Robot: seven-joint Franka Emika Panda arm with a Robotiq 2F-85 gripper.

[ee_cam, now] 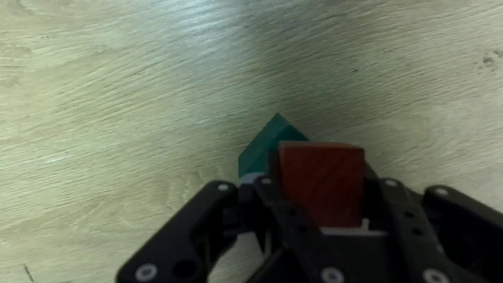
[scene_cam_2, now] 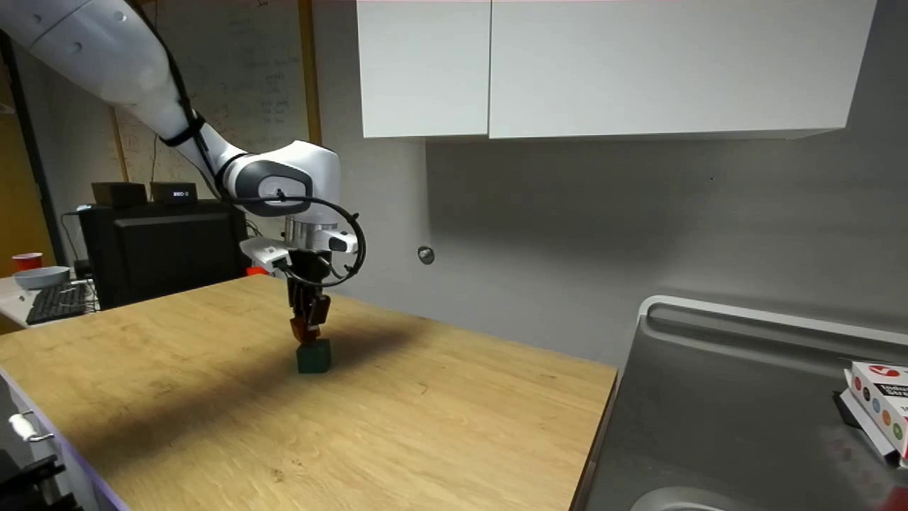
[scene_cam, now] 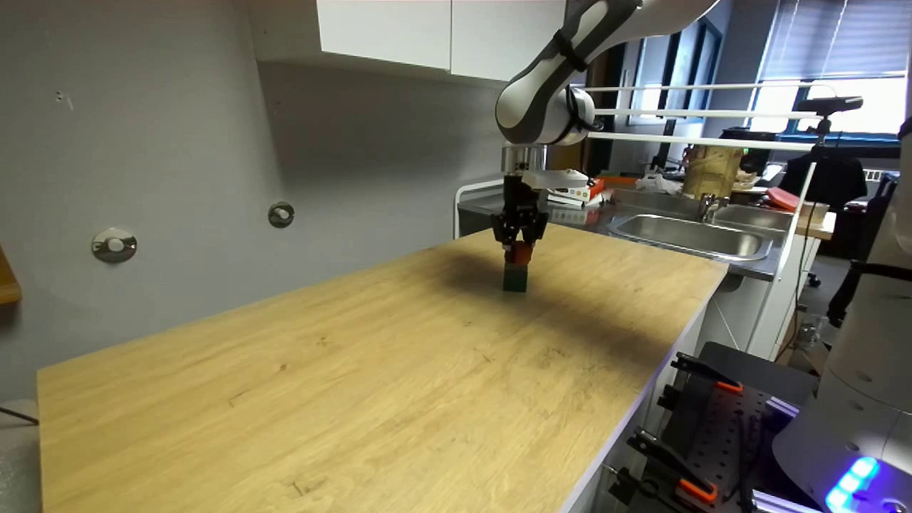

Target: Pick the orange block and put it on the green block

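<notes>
The orange block (scene_cam: 521, 254), a small red-orange cube, is held between the fingers of my gripper (scene_cam: 520, 241). In an exterior view the gripper (scene_cam_2: 309, 318) points down with the orange block (scene_cam_2: 303, 332) at its tips, the block looking slightly tilted. The green block (scene_cam: 515, 278) stands on the table directly below; the green block (scene_cam_2: 313, 357) appears to meet the orange block's underside, but contact is not certain. In the wrist view the orange block (ee_cam: 323, 181) covers much of the green block (ee_cam: 261, 147), which sits turned at an angle to it.
The wooden table (scene_cam: 320, 377) carries the green block. A wall (scene_cam: 164, 171) runs along its back, with white cabinets (scene_cam_2: 638, 67) overhead. A metal sink (scene_cam: 695, 235) and a counter with a colourful box (scene_cam_2: 879, 401) lie beyond the table's end.
</notes>
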